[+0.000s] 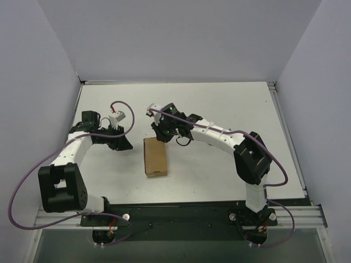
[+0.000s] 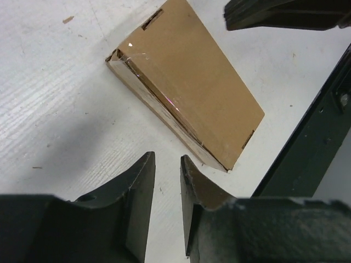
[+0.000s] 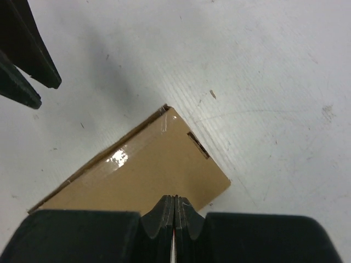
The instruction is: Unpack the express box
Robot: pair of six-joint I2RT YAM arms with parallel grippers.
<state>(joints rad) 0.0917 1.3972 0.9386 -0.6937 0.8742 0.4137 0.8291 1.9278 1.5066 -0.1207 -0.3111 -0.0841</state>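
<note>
**Closed box lies flat between the two grippers**

From above, the express box lies flat near the middle of the white table, lid shut, its long side running away from the arm bases. The left gripper sits just left of the box's far end and the right gripper just beyond that end. This view does not show whether either one touches the cardboard.

The wrist cameras add what the overhead view lacks. On the left wrist, the fingers stand slightly apart with only bare table in the narrow gap, and they are clear of the box. On the right wrist, the fingers are pressed tight together, poised at the box's near edge; contact cannot be told.

The box is plain matt kraft cardboard, oblong and shallow with crisp corners. Glossy clear tape runs along one long seam and catches the light. Narrow tab slots cut the lid near its ends. The tabletop shows a faint grain and small scuffs. The fingers are dull black wedges tapering to the tips
</note>
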